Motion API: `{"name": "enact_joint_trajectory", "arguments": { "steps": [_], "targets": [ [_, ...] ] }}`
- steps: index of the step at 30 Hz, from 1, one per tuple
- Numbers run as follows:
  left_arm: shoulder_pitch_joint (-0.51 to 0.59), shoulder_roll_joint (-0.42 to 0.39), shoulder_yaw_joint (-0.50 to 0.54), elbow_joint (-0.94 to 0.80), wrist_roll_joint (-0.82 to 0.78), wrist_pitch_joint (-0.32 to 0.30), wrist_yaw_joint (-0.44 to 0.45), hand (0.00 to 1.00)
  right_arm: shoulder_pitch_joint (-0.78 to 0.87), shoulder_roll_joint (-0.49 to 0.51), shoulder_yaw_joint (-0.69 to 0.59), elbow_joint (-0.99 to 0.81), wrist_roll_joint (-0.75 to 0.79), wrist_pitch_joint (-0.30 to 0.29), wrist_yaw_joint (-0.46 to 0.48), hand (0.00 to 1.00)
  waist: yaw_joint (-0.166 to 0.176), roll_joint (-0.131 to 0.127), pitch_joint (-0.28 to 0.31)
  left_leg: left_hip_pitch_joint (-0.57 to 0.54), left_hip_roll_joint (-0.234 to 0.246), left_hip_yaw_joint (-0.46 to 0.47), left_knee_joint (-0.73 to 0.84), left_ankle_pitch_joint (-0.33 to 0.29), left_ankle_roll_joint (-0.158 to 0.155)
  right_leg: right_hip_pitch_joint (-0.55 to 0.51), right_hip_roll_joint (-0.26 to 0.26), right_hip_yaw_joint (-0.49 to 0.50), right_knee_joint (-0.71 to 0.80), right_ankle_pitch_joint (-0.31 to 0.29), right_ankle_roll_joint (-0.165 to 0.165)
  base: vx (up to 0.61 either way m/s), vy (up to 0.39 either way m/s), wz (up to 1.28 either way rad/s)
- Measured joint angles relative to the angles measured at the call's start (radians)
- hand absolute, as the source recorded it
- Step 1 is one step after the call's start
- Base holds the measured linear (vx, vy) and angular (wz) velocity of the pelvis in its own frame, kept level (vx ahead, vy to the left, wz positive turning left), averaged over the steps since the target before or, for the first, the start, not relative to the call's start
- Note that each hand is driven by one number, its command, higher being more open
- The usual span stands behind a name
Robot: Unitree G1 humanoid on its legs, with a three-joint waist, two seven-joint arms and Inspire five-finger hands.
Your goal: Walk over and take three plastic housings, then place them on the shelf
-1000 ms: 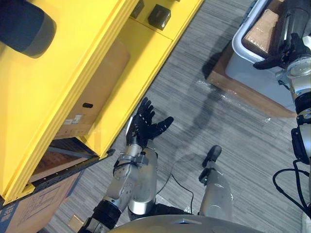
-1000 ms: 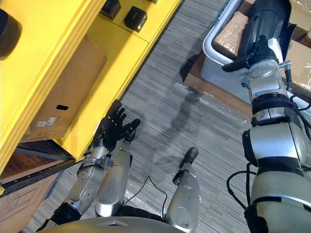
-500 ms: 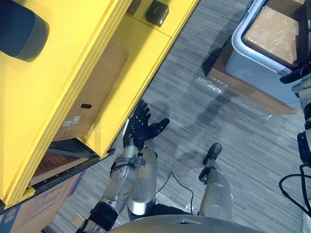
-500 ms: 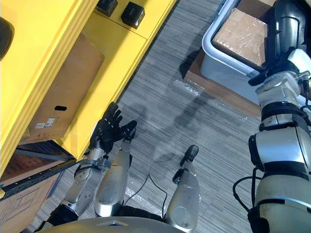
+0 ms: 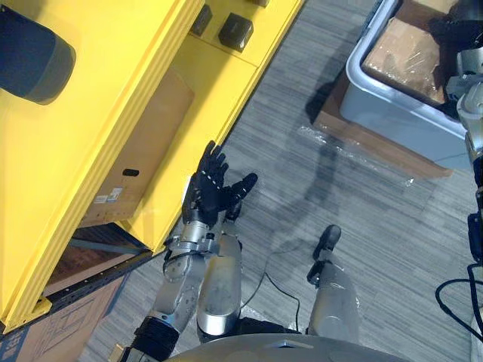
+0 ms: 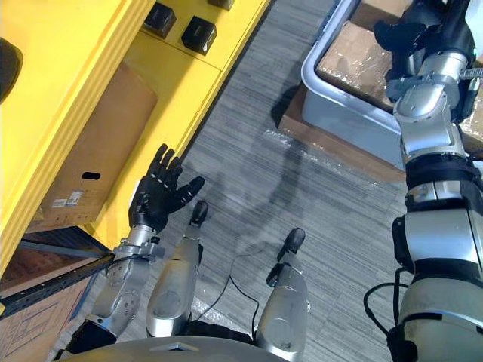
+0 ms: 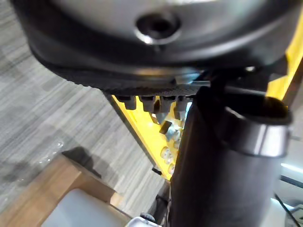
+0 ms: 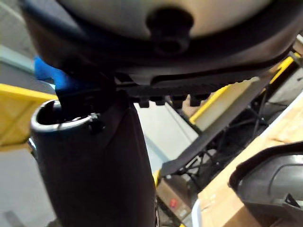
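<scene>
While the left hand (image 6: 157, 197) spreads wide by the yellow shelf (image 6: 181, 75), the right hand (image 6: 400, 34) hangs over the grey bin (image 6: 339, 121), upper right. Its wrist view shows straight fingers (image 8: 175, 100).

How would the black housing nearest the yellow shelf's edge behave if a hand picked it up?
The housing looks small, boxy and rigid, so likely light and stiff. It sits flat on the yellow shelf, so rolling seems unlikely. Its sheen hints it may slip when gripped.
</scene>
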Motion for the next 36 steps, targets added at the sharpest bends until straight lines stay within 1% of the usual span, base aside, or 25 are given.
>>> {"name": "enact_joint_trajectory", "arguments": {
  "steps": [1,2,3,4,5,6,7,9,11,13,14,18,22,23,25,27,30,33,36],
  "targets": [
    [0.006,0.002,0.008,-0.02,0.0,0.0,0.0,1.0,0.032,0.002,-0.03,-0.03,0.017,0.013,-0.001,1.0,-0.002,-0.012,0.0,0.009,0.002,0.012,-0.003,0.0,0.0,0.002,0.002,0.011,-0.008,0.002,0.001,-0.02,-0.012,-0.2],
    [0.006,0.004,0.009,-0.025,0.0,0.0,0.0,1.0,0.047,0.005,-0.044,-0.038,0.025,0.023,0.0,1.0,-0.006,-0.016,0.0,0.015,0.003,0.017,-0.005,0.0,0.0,0.007,0.003,0.014,-0.014,0.004,0.004,0.0,-0.01,-0.15],
    [0.009,0.009,0.007,-0.034,0.001,0.001,0.0,1.0,0.074,0.014,-0.074,-0.046,0.056,0.052,0.003,1.0,-0.02,-0.026,-0.001,0.025,0.003,0.019,-0.006,0.0,-0.001,0.018,0.003,0.016,-0.02,0.005,0.005,0.01,-0.008,-0.16],
    [0.015,0.021,0.008,-0.056,0.003,0.001,0.0,1.0,0.098,0.039,-0.111,-0.051,0.072,0.091,0.006,1.0,-0.03,-0.047,-0.001,0.038,0.008,0.034,-0.013,0.0,-0.001,0.02,0.006,0.027,-0.024,0.007,0.006,0.02,-0.008,-0.21],
    [0.015,0.028,0.005,-0.063,0.005,0.001,-0.001,1.0,0.117,0.047,-0.129,-0.053,0.088,0.105,0.007,1.0,-0.03,-0.058,-0.003,0.044,0.012,0.044,-0.014,-0.002,-0.002,0.021,0.01,0.037,-0.029,0.011,0.005,0.03,-0.014,-0.34],
    [0.015,0.035,0.002,-0.067,0.015,0.009,-0.006,1.0,0.158,0.057,-0.158,-0.06,0.107,0.137,0.01,1.0,-0.033,-0.071,-0.004,0.051,0.017,0.054,-0.013,-0.005,-0.004,0.026,0.016,0.046,-0.042,0.018,0.004,0.04,-0.023,-0.28],
    [0.009,0.035,0.002,-0.07,0.035,0.013,-0.006,1.0,0.186,0.067,-0.178,-0.062,0.128,0.169,0.013,1.0,-0.045,-0.08,-0.007,0.052,0.022,0.06,-0.013,-0.007,-0.007,0.029,0.022,0.049,-0.054,0.025,0.003,0.04,-0.028,-0.23],
    [0.006,0.039,0.001,-0.081,0.035,0.015,-0.006,1.0,0.2,0.093,-0.2,-0.062,0.131,0.208,0.016,1.0,-0.06,-0.087,-0.005,0.055,0.031,0.07,-0.008,-0.013,-0.009,0.029,0.032,0.059,-0.061,0.031,0.0,0.03,-0.023,-0.24],
    [0.002,0.038,-0.017,-0.098,0.036,0.018,-0.009,1.0,0.217,0.1,-0.202,-0.062,0.136,0.232,0.032,1.0,-0.064,-0.087,-0.006,0.056,0.047,0.1,0.018,-0.035,-0.012,0.028,0.049,0.083,-0.084,0.045,-0.005,0.02,-0.023,-0.44],
    [-0.006,0.038,-0.033,-0.099,0.036,0.025,-0.01,1.0,0.217,0.1,-0.202,-0.055,0.141,0.235,0.032,1.0,-0.069,-0.087,-0.006,0.053,0.054,0.111,0.04,-0.051,-0.014,0.025,0.056,0.097,-0.087,0.047,-0.007,0.03,-0.012,-0.31],
    [-0.016,0.036,-0.048,-0.096,0.036,0.038,-0.014,1.0,0.216,0.099,-0.201,-0.049,0.141,0.235,0.033,1.0,-0.079,-0.087,-0.006,0.045,0.06,0.117,0.066,-0.069,-0.014,0.022,0.063,0.104,-0.087,0.047,-0.007,0.03,0.0,-0.25],
    [-0.047,0.032,-0.074,-0.078,0.036,0.043,-0.016,1.0,0.172,0.094,-0.199,0.004,0.15,0.235,0.033,1.0,-0.083,-0.08,-0.01,-0.007,0.068,0.125,0.135,-0.105,-0.014,-0.016,0.074,0.124,-0.085,0.054,-0.01,0.02,0.021,-0.21],
    [-0.103,0.011,-0.083,0.036,0.036,0.049,-0.005,1.0,0.122,0.086,-0.165,0.099,0.169,0.235,0.033,1.0,-0.075,-0.056,-0.024,-0.078,0.067,0.124,0.229,-0.148,-0.006,-0.062,0.075,0.132,-0.054,0.06,-0.01,0.02,0.04,-0.08],
    [-0.108,0.009,-0.083,0.049,0.036,0.052,0.0,1.0,0.121,0.086,-0.162,0.103,0.17,0.235,0.031,1.0,-0.071,-0.054,-0.025,-0.085,0.066,0.123,0.241,-0.153,-0.006,-0.069,0.074,0.131,-0.047,0.06,-0.011,0.01,0.037,-0.09],
    [-0.121,-0.002,-0.083,0.075,0.035,0.052,0.01,1.0,0.12,0.086,-0.162,0.123,0.19,0.235,0.024,1.0,-0.052,-0.05,-0.025,-0.109,0.063,0.123,0.277,-0.166,0.0,-0.088,0.069,0.131,-0.025,0.058,-0.011,-0.02,0.034,-0.05],
    [-0.124,-0.003,-0.083,0.077,0.035,0.052,0.021,1.0,0.119,0.086,-0.162,0.122,0.217,0.234,0.015,1.0,-0.042,-0.049,-0.025,-0.123,0.06,0.12,0.288,-0.172,0.009,-0.103,0.063,0.126,-0.005,0.05,-0.013,-0.06,0.016,0.06],
    [-0.126,-0.012,-0.083,0.076,0.035,0.052,0.033,1.0,0.119,0.086,-0.173,0.115,0.237,0.223,-0.04,1.0,-0.03,-0.046,-0.026,-0.132,0.042,0.113,0.282,-0.163,0.014,-0.123,0.046,0.121,0.023,0.03,-0.013,-0.06,0.004,0.09],
    [-0.121,-0.022,-0.086,0.076,0.034,0.052,0.039,1.0,0.119,0.086,-0.207,0.093,0.292,0.193,-0.087,1.0,-0.027,-0.044,-0.025,-0.134,0.028,0.113,0.263,-0.147,0.022,-0.129,0.028,0.111,0.02,0.032,-0.01,-0.02,0.017,0.1],
    [-0.125,-0.023,-0.094,0.075,0.034,0.052,0.039,1.0,0.107,0.085,-0.228,0.062,0.325,0.164,-0.145,1.0,-0.027,-0.044,-0.025,-0.141,0.021,0.112,0.248,-0.132,0.018,-0.141,0.014,0.092,0.023,0.039,-0.001,0.02,0.007,0.08]
  ]
}}
